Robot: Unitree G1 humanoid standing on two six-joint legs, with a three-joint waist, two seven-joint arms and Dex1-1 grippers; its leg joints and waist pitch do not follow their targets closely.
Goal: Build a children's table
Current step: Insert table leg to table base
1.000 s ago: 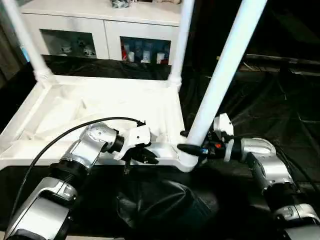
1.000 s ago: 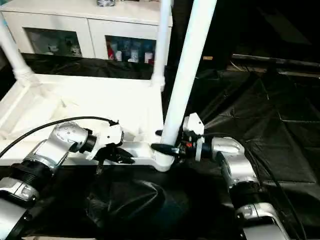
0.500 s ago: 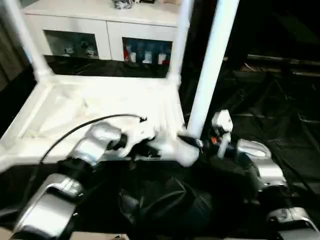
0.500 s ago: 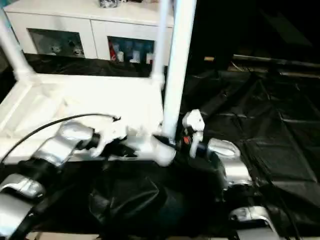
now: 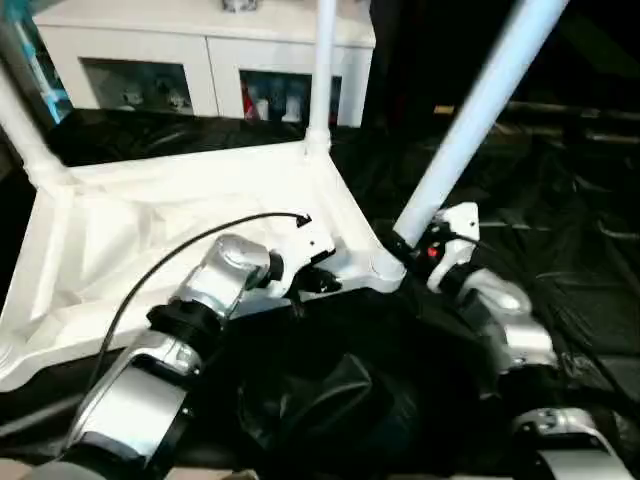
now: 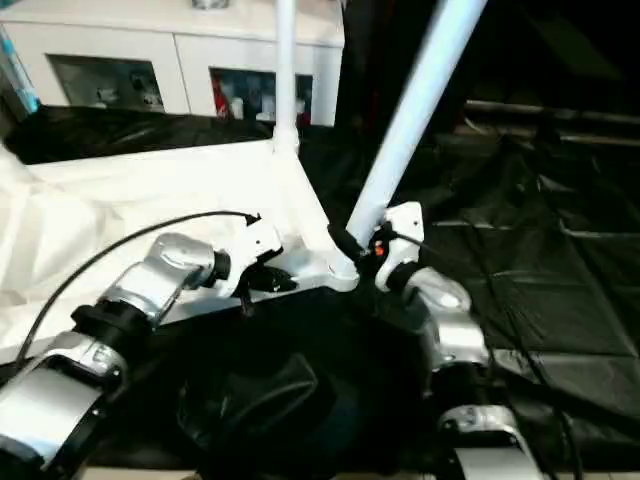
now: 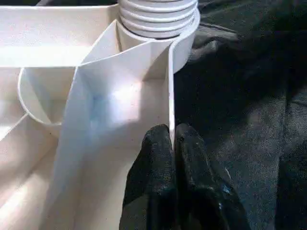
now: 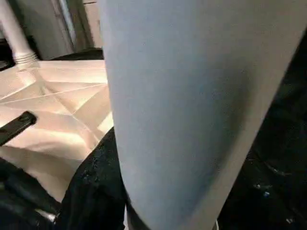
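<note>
The tabletop lies upside down on black sheeting, ribbed underside up, its long side running away to the robot's left, so the corner sockets face upward to take legs. Behind it stands a white cabinet. Two far legs stand upright in their sockets. The near leg rises from the nearest corner socket, leaning up and toward the robot's right, thick end down; it looks not yet seated straight. The right gripper is clamped around that leg just above the socket, probably to steer it in. The left gripper pinches the tabletop's thin edge wall beside the same corner, fingers closed on it, likely bracing the top
</note>
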